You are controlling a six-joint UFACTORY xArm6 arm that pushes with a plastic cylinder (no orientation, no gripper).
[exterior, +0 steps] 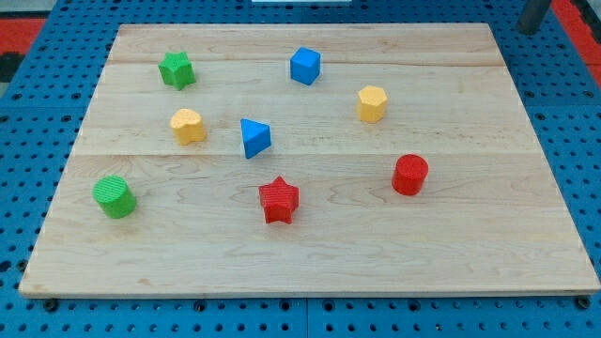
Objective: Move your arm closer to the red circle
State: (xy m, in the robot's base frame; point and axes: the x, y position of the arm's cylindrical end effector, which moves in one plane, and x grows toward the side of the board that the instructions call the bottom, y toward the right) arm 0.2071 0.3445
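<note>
Red star (pixel 279 199) sits closest to the table's (pixel 310 268) near edge, about mid-width, with a green cylinder (pixel 115 196) toward the near left corner. Pincer: none shows, so how far it is open cannot be told. Only a dark rod shows, and my tip (pixel 531 32) is just off the far right corner, touching no block and holding nothing. It hangs over the blue pegboard (pixel 573 103), well apart from every block.

Table is pale wood planks with a blue perforated base around it and red patches at the far corners.

Red circle (pixel 409 175) is a short upright red cylinder with a ribbed side, right of centre and nearer the right edge, standing alone. Other blocks:
- blue triangle (pixel 254 137) near the centre
- yellow block (pixel 188 125) to its left
- yellow hexagon-like block (pixel 372 103) toward the far right
- blue cube (pixel 305 66) and green star (pixel 177 69) by the far edge
</note>
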